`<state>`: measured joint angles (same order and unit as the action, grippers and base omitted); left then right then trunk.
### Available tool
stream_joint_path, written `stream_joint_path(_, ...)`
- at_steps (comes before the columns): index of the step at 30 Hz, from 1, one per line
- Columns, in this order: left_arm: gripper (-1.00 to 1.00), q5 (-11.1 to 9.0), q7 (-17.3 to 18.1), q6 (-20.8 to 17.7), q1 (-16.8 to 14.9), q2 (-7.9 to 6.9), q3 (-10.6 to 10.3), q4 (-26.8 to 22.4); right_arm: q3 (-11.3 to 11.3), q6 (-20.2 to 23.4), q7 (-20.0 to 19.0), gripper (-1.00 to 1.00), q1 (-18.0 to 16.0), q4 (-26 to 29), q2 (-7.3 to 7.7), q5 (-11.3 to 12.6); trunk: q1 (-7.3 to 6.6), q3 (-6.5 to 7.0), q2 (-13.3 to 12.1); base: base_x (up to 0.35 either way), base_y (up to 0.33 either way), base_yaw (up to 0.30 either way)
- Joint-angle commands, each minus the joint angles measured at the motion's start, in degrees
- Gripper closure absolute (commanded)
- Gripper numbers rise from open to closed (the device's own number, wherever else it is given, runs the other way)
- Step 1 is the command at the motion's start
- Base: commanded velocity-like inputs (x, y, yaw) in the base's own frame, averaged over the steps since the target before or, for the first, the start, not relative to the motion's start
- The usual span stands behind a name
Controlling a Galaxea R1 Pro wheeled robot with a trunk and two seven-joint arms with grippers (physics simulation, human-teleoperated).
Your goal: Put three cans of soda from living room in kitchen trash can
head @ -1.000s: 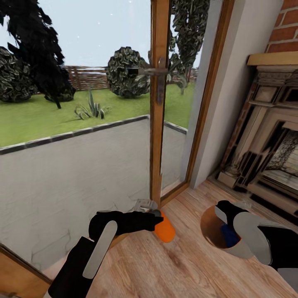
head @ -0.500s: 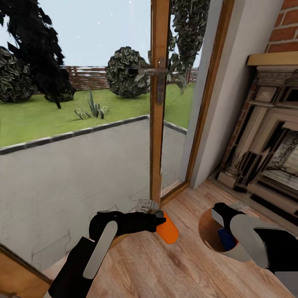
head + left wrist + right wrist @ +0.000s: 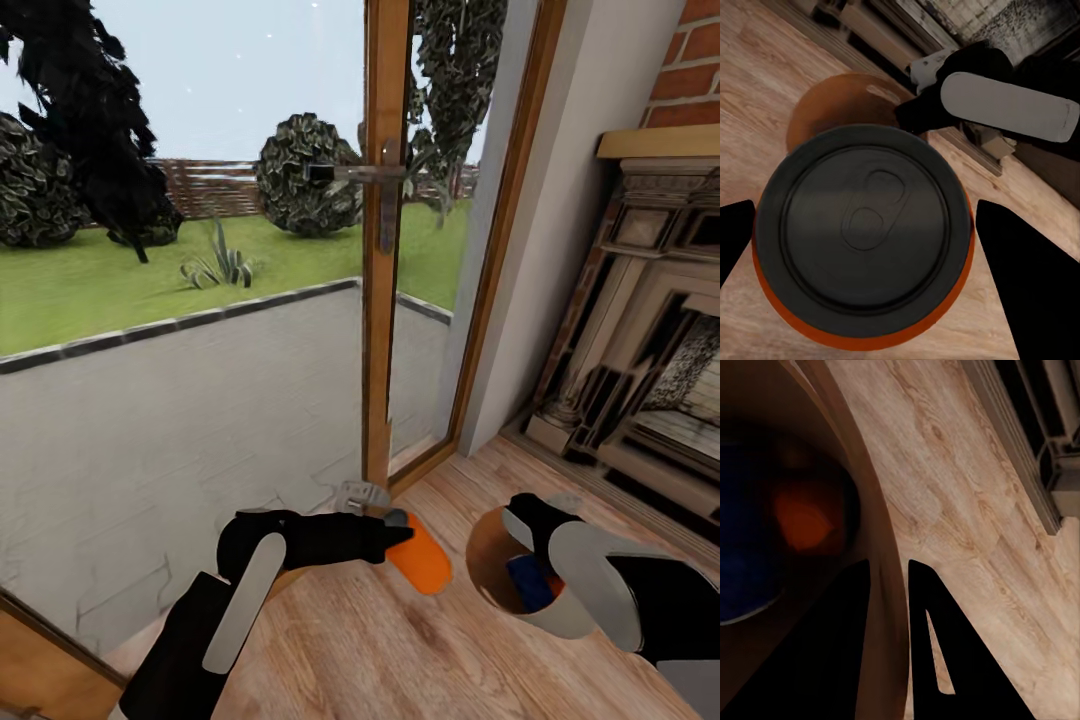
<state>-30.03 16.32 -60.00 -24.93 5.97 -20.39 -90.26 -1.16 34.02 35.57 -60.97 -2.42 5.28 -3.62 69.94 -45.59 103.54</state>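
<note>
Orange can (image 3: 422,562) nearer the bin (image 3: 487,558), clamped in outstretched left end effector (image 3: 392,520); right end effector (image 3: 891,585) pinching the rim.

black arms with long grey oval panels, black wedge-shaped gripper fingers (image 3: 1027,292)

I'm looking into the living room of a home. A tall wood-framed glass door (image 3: 385,250) with a metal lever handle (image 3: 365,173) fills most of my head view, and beyond it lie a paved patio (image 3: 190,400), a lawn (image 3: 120,270), clipped shrubs (image 3: 305,175) and a slatted garden fence (image 3: 210,187). At the right stands an ornate carved stone fireplace (image 3: 650,340) under a wooden mantel, with red brick wall (image 3: 690,70) above it. Pale plank floor (image 3: 400,640) runs underfoot.
</note>
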Motion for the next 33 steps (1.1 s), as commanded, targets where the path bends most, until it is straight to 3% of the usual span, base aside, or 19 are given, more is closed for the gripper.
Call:
stream_joint_path(1, 1.0, 0.0, 0.6, 0.0, 0.0, 0.03, 0.0, 0.0, 1.6, 0.4, -0.2, 1.0, 0.0, 0.0, -0.17, -0.8, 0.0, 0.01, 0.0, 0.0, 0.0, 0.0)
stream_joint_path(7, 1.0, -1.2, 4.3, 0.0, 0.0, -0.22, 0.2, 0.0, 1.6, 0.4, -0.5, 1.0, 0.3, 0.0, -1.96, -0.9, 0.0, 0.01, 0.0, 0.0, 0.0, 0.0)
stream_joint_path(24, 1.0, -1.5, 5.7, 0.0, 0.0, -0.46, 0.4, -0.4, 1.8, 0.5, -0.4, 1.0, 1.1, 0.1, -2.75, -1.3, 0.0, 0.01, 0.0, 0.0, 0.0, 0.0)
stream_joint_path(33, 1.0, -1.5, 5.6, 0.0, 0.1, -0.43, 0.4, -0.4, 1.8, 0.6, -1.6, 1.0, 1.5, 0.0, -5.76, -1.2, 0.0, 0.01, 0.0, 0.0, 0.0, 0.0)
